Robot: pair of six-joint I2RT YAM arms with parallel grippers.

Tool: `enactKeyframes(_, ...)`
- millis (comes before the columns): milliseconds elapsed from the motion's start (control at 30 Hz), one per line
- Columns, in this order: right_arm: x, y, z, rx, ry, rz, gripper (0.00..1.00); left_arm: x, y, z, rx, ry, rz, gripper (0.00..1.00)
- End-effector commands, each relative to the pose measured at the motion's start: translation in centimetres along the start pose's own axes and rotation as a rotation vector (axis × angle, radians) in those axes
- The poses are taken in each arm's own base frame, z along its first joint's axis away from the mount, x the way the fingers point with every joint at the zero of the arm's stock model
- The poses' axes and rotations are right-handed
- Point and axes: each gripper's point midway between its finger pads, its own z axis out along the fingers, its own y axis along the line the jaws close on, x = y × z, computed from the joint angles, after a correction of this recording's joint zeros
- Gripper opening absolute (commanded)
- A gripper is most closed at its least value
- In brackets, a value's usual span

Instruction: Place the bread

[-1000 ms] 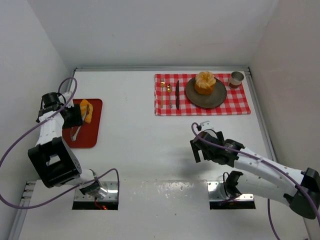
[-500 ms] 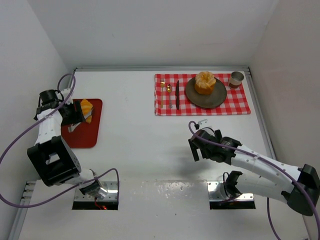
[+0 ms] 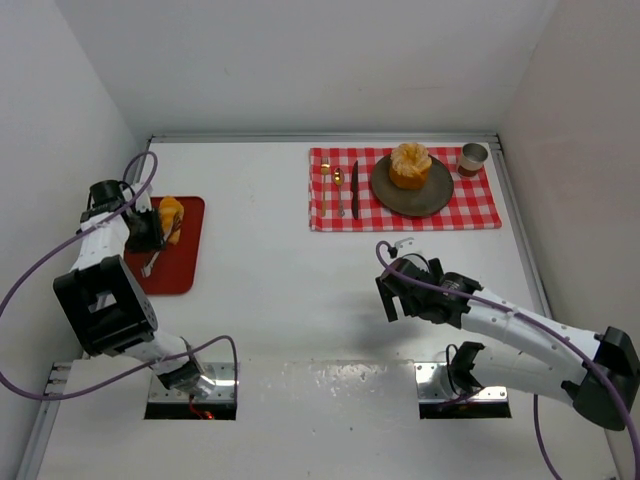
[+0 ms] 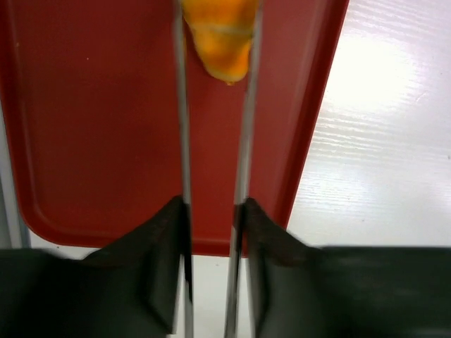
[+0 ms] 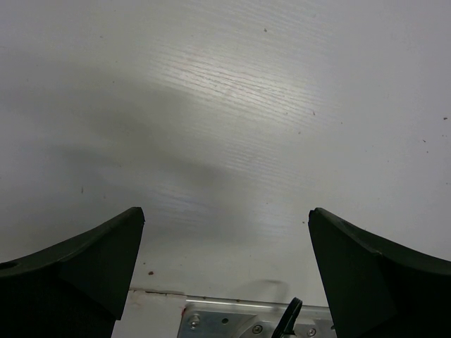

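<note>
Metal tongs (image 4: pixel 182 141) squeezed in the left gripper (image 4: pixel 211 208) pinch bread (image 4: pixel 220 35) over the red tray (image 4: pixel 91 127); the right gripper (image 5: pixel 225 218) gapes wide.

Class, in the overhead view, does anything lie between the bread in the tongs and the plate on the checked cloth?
From the bread the table is bare up to the cloth. There, cutlery lies just left of the plate, which already carries a bun.
</note>
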Motion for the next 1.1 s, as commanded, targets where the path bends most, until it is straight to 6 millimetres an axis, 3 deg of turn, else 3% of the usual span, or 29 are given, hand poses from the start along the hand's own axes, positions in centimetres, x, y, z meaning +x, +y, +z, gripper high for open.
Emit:
enactKeyframes(0, -1.6, 0.2, -0.7, -0.005, -0.041, 0.015, 1.00, -2.0, 0.4, -0.7, -0.036, -0.069, 0.024, 0.31)
enactKeyframes(100, -1.7, -0.1, -0.9, 0.002, -0.055, 0.029, 1.00, -2.3, 0.2, -2.3, -0.041, -0.090, 0.040, 0.16)
enactKeyframes(267, -2.5, -1.6, -1.5, 0.044, -0.126, 0.108, 1.00, -5.5, -1.4, -7.4, 0.009, -0.205, 0.117, 0.05)
enactKeyframes(300, -2.9, -2.1, -1.6, 0.056, -0.149, 0.127, 1.00, -5.4, -2.1, -8.2, 0.044, -0.189, 0.124, 0.05)
enactKeyframes(333, -3.5, -3.3, -2.1, 0.073, -0.184, 0.167, 1.00, -7.1, -3.8, -9.7, 0.104, -0.238, 0.179, 0.04)
enactKeyframes(400, -3.6, -5.3, -2.6, 0.115, -0.205, 0.224, 1.00, -8.0, -6.1, -10.6, 0.165, -0.249, 0.222, 0.04)
enactKeyframes(467, -2.8, -8.1, -2.9, 0.199, -0.202, 0.283, 1.00, -9.7, -10.7, -11.7, 0.250, -0.276, 0.320, 0.04)
enactKeyframes(500, -1.8, -9.5, -3.0, 0.238, -0.173, 0.294, 1.00, -9.7, -14.5, -11.4, 0.305, -0.262, 0.393, 0.04)
enactKeyframes(533, -1.5, -9.3, -2.9, 0.227, -0.162, 0.290, 1.00, -10.3, -14.6, -11.4, 0.306, -0.261, 0.385, 0.04)
enactKeyframes(567, -0.8, -10.9, -3.0, 0.269, -0.152, 0.345, 1.00, -10.1, -18.5, -11.6, 0.348, -0.257, 0.479, 0.04)
enactKeyframes(600, -0.6, -11.1, -3.0, 0.265, -0.146, 0.339, 1.00, -11.4, -21.0, -12.8, 0.374, -0.299, 0.521, 0.04)
enactKeyframes(633, -0.2, -10.8, -2.9, 0.240, -0.129, 0.354, 1.00, -11.3, -23.3, -13.0, 0.405, -0.293, 0.567, 0.04)
enactKeyframes(667, 0.2, -11.1, -2.8, 0.233, -0.124, 0.365, 1.00, -10.2, -27.8, -12.2, 0.478, -0.259, 0.661, 0.04)
enactKeyframes(700, 0.3, -11.3, -2.7, 0.235, -0.118, 0.380, 1.00, -11.1, -30.5, -13.5, 0.516, -0.303, 0.704, 0.03)
enactKeyframes(767, 0.7, -11.5, -2.6, 0.240, -0.106, 0.390, 1.00, -10.7, -34.8, -13.5, 0.566, -0.309, 0.791, 0.03)
enactKeyframes(800, 1.0, -11.5, -2.5, 0.245, -0.098, 0.388, 1.00, -9.8, -39.1, -13.5, 0.626, -0.311, 0.870, 0.01)
enactKeyframes(833, 1.3, -11.5, -2.4, 0.245, -0.087, 0.385, 1.00, -9.2, -41.2, -13.4, 0.654, -0.307, 0.901, 0.01)
enactKeyframes(867, 1.5, -11.3, -2.3, 0.242, -0.076, 0.376, 1.00, -7.3, -44.3, -13.8, 0.703, -0.303, 0.970, 0.01)
enactKeyframes(1000, 2.8, -11.3, -1.9, 0.255, -0.038, 0.371, 1.00, -4.4, -51.0, -10.7, 0.748, -0.288, 1.088, 0.01)
enactKeyframes(1033, 2.8, -11.2, -1.9, 0.246, -0.041, 0.371, 1.00, -3.9, -53.0, -11.2, 0.768, -0.313, 1.110, 0.01)
enactKeyframes(1067, 3.0, -11.1, -1.8, 0.243, -0.038, 0.370, 1.00, -2.7, -54.1, -9.1, 0.770, -0.276, 1.114, 0.01)
